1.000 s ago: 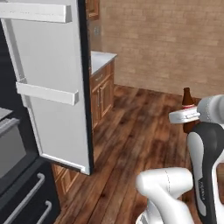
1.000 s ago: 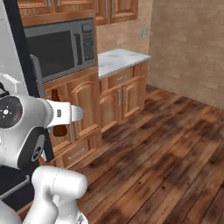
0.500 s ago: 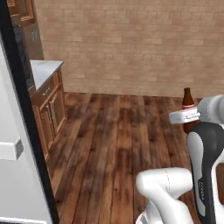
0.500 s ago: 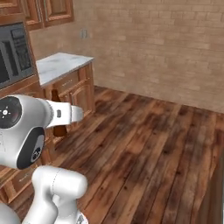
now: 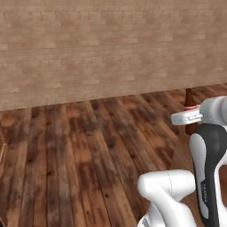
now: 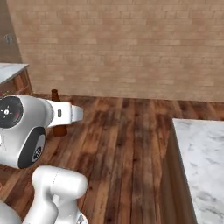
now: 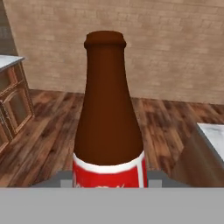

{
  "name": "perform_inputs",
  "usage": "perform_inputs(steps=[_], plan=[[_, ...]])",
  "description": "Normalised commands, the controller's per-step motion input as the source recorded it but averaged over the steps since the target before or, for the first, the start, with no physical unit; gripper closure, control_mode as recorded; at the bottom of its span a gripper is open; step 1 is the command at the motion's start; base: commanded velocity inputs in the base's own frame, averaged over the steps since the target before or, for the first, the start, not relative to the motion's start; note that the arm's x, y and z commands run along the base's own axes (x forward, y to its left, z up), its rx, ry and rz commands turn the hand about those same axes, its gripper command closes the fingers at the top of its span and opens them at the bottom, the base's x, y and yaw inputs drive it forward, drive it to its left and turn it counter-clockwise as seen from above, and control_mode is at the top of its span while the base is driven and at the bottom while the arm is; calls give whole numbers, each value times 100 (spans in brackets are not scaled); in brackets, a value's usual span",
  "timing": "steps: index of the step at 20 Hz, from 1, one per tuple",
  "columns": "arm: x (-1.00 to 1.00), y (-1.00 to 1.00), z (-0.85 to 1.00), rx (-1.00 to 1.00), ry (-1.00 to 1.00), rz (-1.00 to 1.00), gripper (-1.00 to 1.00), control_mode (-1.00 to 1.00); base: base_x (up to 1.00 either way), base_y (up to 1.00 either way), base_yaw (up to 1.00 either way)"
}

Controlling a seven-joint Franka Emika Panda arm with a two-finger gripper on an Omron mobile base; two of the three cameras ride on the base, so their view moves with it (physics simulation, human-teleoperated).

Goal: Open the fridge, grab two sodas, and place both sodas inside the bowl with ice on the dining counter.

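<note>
**Bottle upright in the hand**

Bottle [image 7: 108, 109]: slim, dark-brown glass, red label, long axis vertical, neck pointing up. It sits in the white arm's two-finger gripper [image 7: 109, 177], narrowed jaws clasping its labelled lower body, above the dark wooden plank floor [image 5: 88, 146]. A white-grey veined marble counter [image 6: 203, 162] lies off to its right.

Bottle [image 7: 108, 113] upright before wall [image 7: 175, 48]
</note>
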Motion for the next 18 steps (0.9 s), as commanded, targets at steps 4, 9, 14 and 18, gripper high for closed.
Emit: perform_inputs(steps=[4,9,14,18], plan=[[0,0,0,0,0,0,100,100,27,23,-64],[0,0,0,0,0,0,100,100,79,65,-46],[0,0,0,0,0,0,100,100,100,81,-27],[0,0,0,0,0,0,100,100,100,77,-24]])
